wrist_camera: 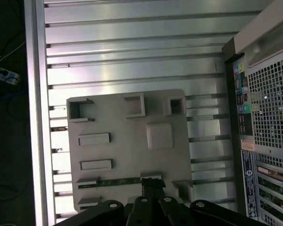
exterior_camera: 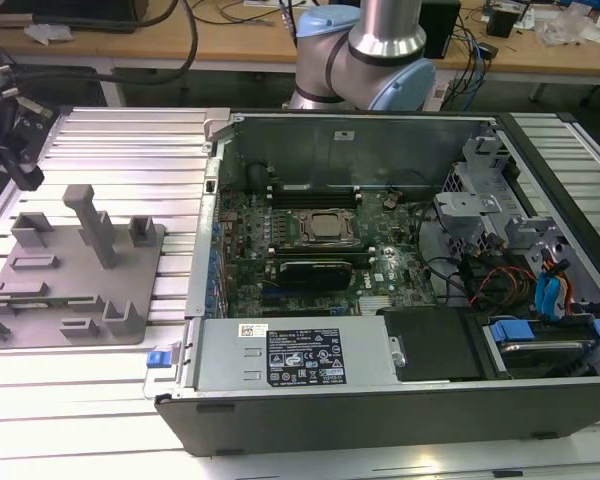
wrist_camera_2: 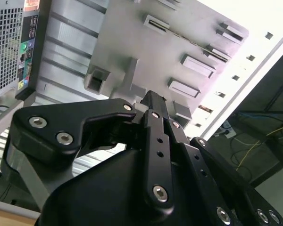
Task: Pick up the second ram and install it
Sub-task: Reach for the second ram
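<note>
Here the ram stands on edge in a slot of the grey plate. In the first wrist view it reads as a thin dull-green line along the plate's row of low holders. Its long axis runs across the plate, with one end pointing toward the open case and the other toward the desk's outer rail. The tool hangs over the same plate. In that view its tips cover the case-ward end of the green line, so the ram stretches away from the tips toward the rail, not out to both sides of them. The tool's links fan out along the line the ram follows, not across it. In the second wrist view the tool shows pale plate surface around its tips, so I judge it to be above the plate and not down on it. The tips look pressed together with nothing between them: the tool is closed and empty, and the ram is still seated in its holder.
</note>
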